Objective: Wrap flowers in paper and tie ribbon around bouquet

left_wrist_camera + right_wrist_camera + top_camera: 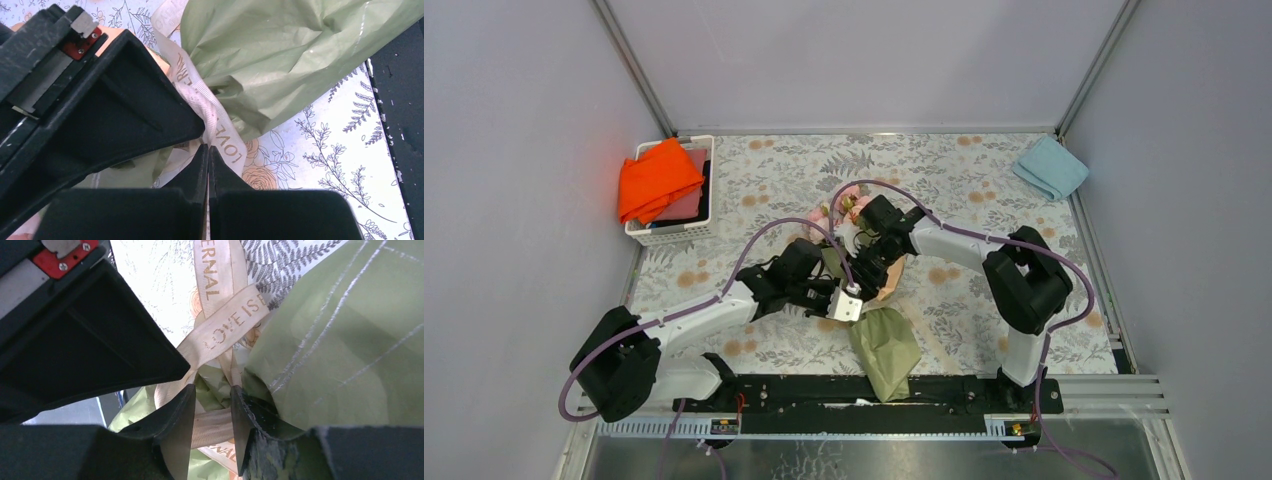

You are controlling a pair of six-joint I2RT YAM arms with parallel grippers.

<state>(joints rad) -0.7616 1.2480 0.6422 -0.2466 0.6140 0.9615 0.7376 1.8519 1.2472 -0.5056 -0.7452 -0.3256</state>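
The bouquet lies mid-table, its pink flowers pointing away and the olive paper cone toward the near edge. Both grippers meet at its waist. A cream ribbon printed with gold letters crosses itself around the crumpled paper. My right gripper is open, one ribbon band lying across the gap between its fingers. In the left wrist view the ribbon runs down beside the paper to my left gripper, which is shut with a thin cream strip in its seam. The stems are hidden.
A white basket holding an orange cloth stands at the back left. A folded light blue cloth lies at the back right. The black base rail runs along the near edge, with the cone's tip lying over it.
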